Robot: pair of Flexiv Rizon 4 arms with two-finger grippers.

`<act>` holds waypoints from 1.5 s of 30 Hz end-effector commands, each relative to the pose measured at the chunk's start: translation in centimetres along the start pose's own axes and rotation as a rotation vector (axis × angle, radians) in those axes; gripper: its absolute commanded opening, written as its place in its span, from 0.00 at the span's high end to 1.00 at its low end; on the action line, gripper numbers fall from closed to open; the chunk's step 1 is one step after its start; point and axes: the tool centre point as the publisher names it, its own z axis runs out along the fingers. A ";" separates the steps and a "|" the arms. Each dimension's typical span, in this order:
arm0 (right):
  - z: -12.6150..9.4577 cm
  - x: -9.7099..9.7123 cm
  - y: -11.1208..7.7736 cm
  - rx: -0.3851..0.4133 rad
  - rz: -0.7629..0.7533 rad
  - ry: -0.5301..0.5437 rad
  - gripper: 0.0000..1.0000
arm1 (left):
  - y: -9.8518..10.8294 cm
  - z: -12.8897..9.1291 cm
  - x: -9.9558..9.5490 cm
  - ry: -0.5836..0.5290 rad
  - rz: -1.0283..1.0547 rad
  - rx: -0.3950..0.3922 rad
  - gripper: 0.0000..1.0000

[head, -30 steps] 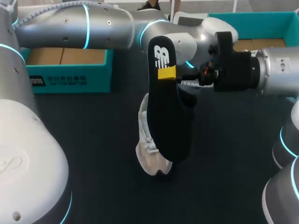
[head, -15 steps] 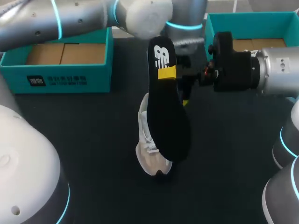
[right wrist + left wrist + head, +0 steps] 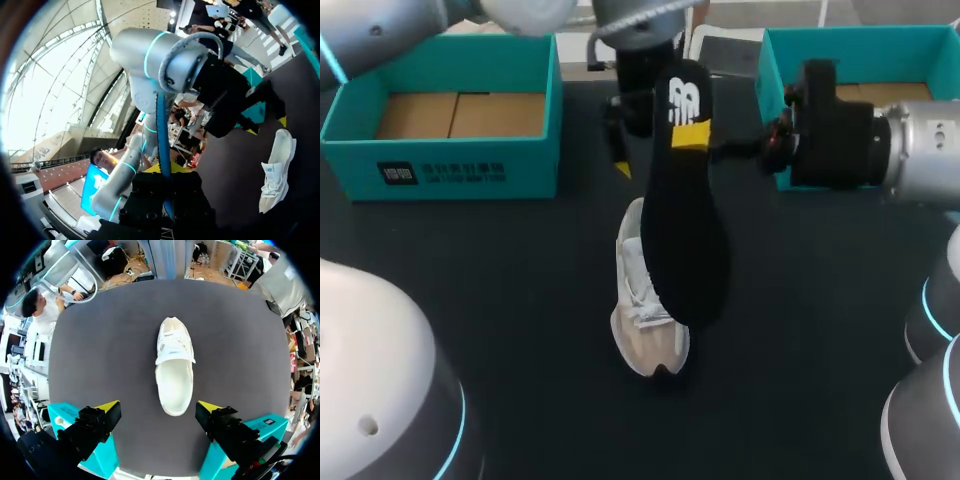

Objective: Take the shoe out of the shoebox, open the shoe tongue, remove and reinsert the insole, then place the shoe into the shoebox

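Right tool [image 3: 162, 170]: pinching the black insole [image 3: 688, 230] near its heel end, one yellow fingertip [image 3: 692, 136] flat on the printed face. The insole is held about level with its broad toe end toward us, over the shoe [image 3: 645, 305] as the head view has it.

Left tool [image 3: 159, 405]: fingers spread wide, holding nothing. It hangs above the far side of the worktop [image 3: 500, 300], looking down at the shoe's heel.

Shoe: pale, lying on its sole mid-worktop between the two teal boxes [image 3: 450, 165] [image 3: 775, 60], toe toward us. The left wrist view shows its opening wide and bare inside, so we judge the insole to be fully out and reinsertion to be the step in hand.

Handling, our judgement:
- The insole looks thin, light and floppy, and it will bend at any contact. The heel pinch suits it if the toe end is led in first at a shallow angle.
- The shoe looks light with a soft upper, and it is likely to skid or tip when pushed. The left tool should brace it at the firm heel collar, not the soft mesh.
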 end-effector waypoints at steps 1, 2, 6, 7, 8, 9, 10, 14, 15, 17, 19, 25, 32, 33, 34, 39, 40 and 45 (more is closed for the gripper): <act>-3.4 0.2 0.4 -0.038 0.043 -0.020 1.00 | -0.3 -1.3 5.1 -0.411 0.025 -0.022 0.00; -3.7 0.0 0.7 -0.049 0.062 -0.021 1.00 | -0.2 -1.5 5.4 -0.423 0.029 -0.020 0.00; -4.8 -2.1 3.5 -0.052 0.122 -0.019 1.00 | -0.1 -2.8 6.8 -0.530 0.052 0.006 0.00; -4.9 -2.6 4.1 -0.046 0.140 -0.020 1.00 | -0.2 -3.0 7.0 -0.550 0.049 0.003 0.00; -4.9 -3.0 4.5 -0.054 0.151 -0.017 1.00 | -0.3 -3.3 7.1 -0.566 0.047 0.003 0.00; -5.1 -3.8 5.2 -0.058 0.174 -0.013 1.00 | -0.5 -3.7 7.3 -0.595 0.047 -0.005 0.00; -5.2 -4.5 5.7 -0.064 0.196 -0.011 1.00 | -0.7 -4.0 7.3 -0.615 0.045 -0.008 0.00; -5.4 -7.2 7.3 -0.115 0.262 -0.009 1.00 | -1.7 -5.2 7.6 -0.701 0.052 -0.031 0.00; -5.3 -7.7 7.6 -0.121 0.282 -0.008 1.00 | -2.0 -5.6 7.8 -0.727 0.066 -0.030 0.00; -5.1 -9.0 8.5 -0.147 0.323 -0.007 1.00 | -2.7 -6.3 8.0 -0.776 0.083 -0.040 0.00; -4.8 -9.9 9.0 -0.193 0.372 -0.008 1.00 | -3.3 -6.9 8.2 -0.806 0.093 -0.053 0.00; -3.5 -11.4 9.4 -0.255 0.501 -0.021 1.00 | -4.0 -8.1 9.1 -0.881 0.104 -0.055 0.00; -3.5 -11.4 9.4 -0.255 0.501 -0.021 1.00 | -5.0 -8.6 10.8 -0.860 0.142 -0.069 0.00; -3.5 -11.4 9.4 -0.255 0.501 -0.021 1.00 | -4.9 -8.7 10.8 -0.806 0.165 -0.061 0.00; -3.5 -11.4 9.4 -0.255 0.501 -0.021 1.00 | -4.9 -8.7 10.8 -0.806 0.165 -0.061 0.00; -3.5 -11.4 9.4 -0.255 0.501 -0.021 1.00 | -4.9 -8.7 10.8 -0.806 0.165 -0.061 0.00; -3.5 -11.4 9.4 -0.255 0.501 -0.021 1.00 | -4.9 -8.7 10.8 -0.806 0.165 -0.061 0.00; -3.5 -11.4 9.4 -0.255 0.501 -0.021 1.00 | -4.9 -8.7 10.8 -0.806 0.165 -0.061 0.00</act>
